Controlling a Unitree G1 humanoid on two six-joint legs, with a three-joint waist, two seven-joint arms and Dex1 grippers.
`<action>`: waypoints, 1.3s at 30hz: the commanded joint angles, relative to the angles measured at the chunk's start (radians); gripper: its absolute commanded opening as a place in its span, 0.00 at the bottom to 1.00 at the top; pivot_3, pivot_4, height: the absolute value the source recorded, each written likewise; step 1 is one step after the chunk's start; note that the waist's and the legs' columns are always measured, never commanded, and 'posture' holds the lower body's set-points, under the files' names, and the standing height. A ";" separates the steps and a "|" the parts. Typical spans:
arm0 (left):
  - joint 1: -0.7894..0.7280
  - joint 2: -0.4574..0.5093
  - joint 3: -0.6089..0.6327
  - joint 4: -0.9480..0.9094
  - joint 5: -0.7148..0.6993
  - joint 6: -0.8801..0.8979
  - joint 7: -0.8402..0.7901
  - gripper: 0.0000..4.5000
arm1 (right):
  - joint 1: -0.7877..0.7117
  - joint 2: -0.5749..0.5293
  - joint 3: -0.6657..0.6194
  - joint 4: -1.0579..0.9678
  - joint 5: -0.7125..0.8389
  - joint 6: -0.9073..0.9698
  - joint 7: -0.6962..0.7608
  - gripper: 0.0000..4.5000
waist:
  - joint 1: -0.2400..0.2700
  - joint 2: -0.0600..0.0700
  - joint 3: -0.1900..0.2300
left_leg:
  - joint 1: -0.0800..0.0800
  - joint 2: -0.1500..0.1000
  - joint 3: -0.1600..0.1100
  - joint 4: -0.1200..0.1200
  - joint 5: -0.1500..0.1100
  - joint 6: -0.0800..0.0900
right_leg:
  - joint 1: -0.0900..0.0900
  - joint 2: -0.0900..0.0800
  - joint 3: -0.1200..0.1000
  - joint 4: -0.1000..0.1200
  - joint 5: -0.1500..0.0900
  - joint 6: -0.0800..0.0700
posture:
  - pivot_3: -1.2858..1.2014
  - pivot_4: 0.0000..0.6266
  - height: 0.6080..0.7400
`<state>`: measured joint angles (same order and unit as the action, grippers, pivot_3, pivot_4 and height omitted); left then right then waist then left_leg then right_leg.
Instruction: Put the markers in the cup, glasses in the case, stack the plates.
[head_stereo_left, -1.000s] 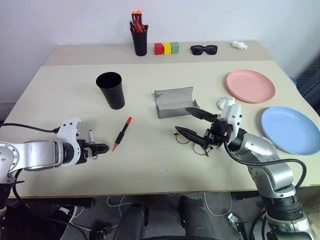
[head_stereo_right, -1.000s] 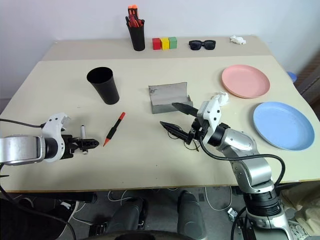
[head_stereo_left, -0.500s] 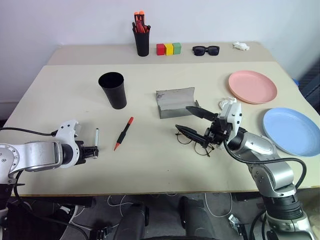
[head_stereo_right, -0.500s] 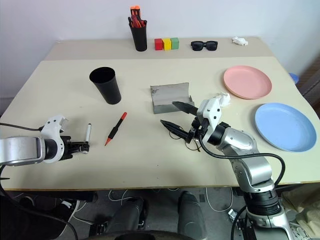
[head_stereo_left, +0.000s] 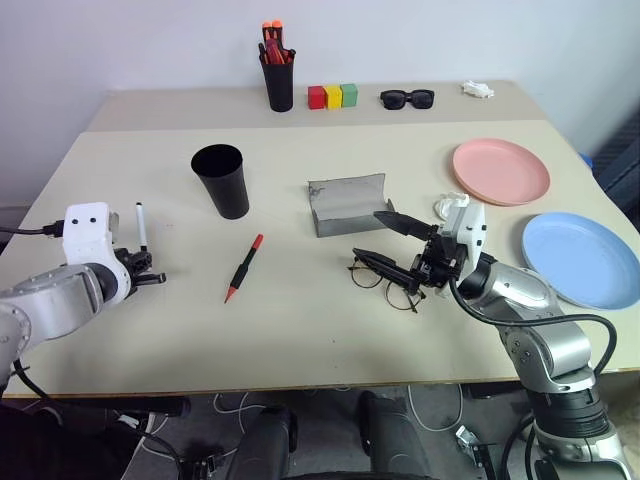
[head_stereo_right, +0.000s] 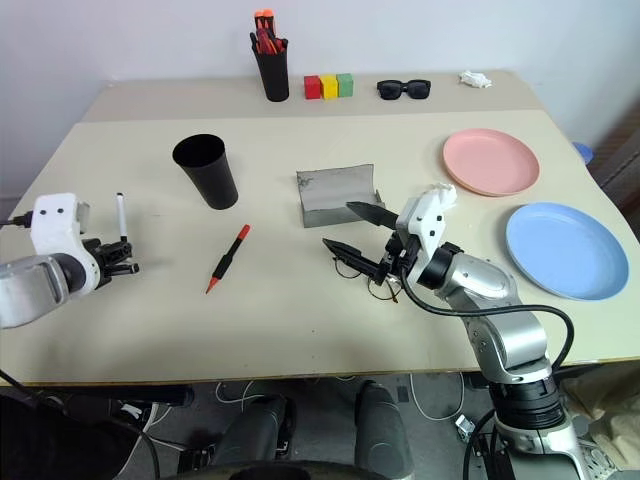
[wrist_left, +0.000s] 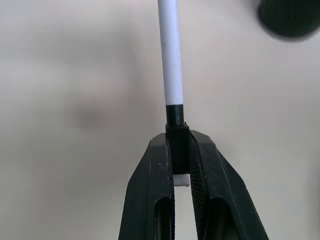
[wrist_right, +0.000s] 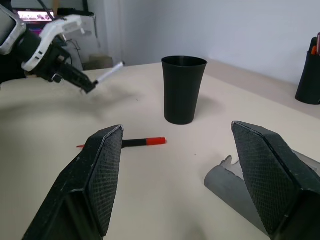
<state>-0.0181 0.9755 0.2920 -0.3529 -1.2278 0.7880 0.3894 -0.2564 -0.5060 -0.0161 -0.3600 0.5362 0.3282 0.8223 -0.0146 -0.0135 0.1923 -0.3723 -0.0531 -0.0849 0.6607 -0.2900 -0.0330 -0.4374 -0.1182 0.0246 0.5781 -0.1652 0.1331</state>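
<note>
- Far left, our left gripper (head_stereo_left: 150, 279) has clamped its fingers on the dark end of the small white marker (head_stereo_left: 140, 224) and lifted it off the table (head_stereo_left: 300, 330); a second ago that marker lay flat just ahead of open fingers. It now sticks up, clear of the tabletop.
- Next along, the red marker (head_stereo_left: 244, 268) lies flat where it was, with bare table all around it.
- Behind it the black cup (head_stereo_left: 222, 181) stands upright, mouth open; we can't see anything inside it.
- At the back edge, the pen cup (head_stereo_left: 278, 80) holds orange-capped pens.
- Centre, the grey case (head_stereo_left: 348, 204) sits open, nothing in it.
- Just in front, the wire-frame glasses (head_stereo_left: 388, 282) lie on the table under our right gripper (head_stereo_left: 385, 240), whose fingers are spread wide, holding nothing, unmoved.
- Right side, the pink plate (head_stereo_left: 500, 171) and blue plate (head_stereo_left: 582, 259) lie apart, unstacked, the blue one near the table's right edge.
</note>
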 joint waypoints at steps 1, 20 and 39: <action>0.022 -0.082 0.065 -0.020 0.311 -0.325 -0.203 0.01 | -0.011 -0.025 -0.030 -0.027 0.099 0.063 0.049 0.79 | 0.003 -0.002 0.000 | 0.000 0.001 -0.001 0.000 0.000 0.000 | 0.000 0.000 -0.001 0.000 0.000 0.000 | 0.52 0.24 1.00; -0.783 -0.434 -0.091 0.746 0.729 -0.823 -0.845 0.01 | -0.051 -0.065 -0.065 0.006 0.149 0.125 0.069 0.79 | 0.020 -0.005 0.000 | 0.000 0.000 -0.002 0.004 0.000 0.002 | 0.005 0.000 -0.003 -0.002 0.004 0.003 | 0.52 0.24 1.00; -0.799 -0.557 -0.060 0.942 0.824 -0.888 -0.928 0.20 | -0.044 -0.069 -0.090 -0.007 0.135 0.122 0.047 0.79 | 0.004 -0.005 0.000 | 0.000 0.000 -0.003 0.005 -0.001 0.003 | 0.004 0.000 -0.003 -0.001 0.004 0.004 | 0.52 0.24 1.00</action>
<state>-0.8141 0.4149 0.2144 0.6167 -0.4116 -0.0950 -0.5438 -0.2824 -0.5738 -0.0886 -0.3447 0.6704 0.4725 0.8700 -0.0102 -0.0186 0.1921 -0.3726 -0.0529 -0.0879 0.6652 -0.2911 -0.0303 -0.4334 -0.1179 0.0213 0.5773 -0.1608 0.1373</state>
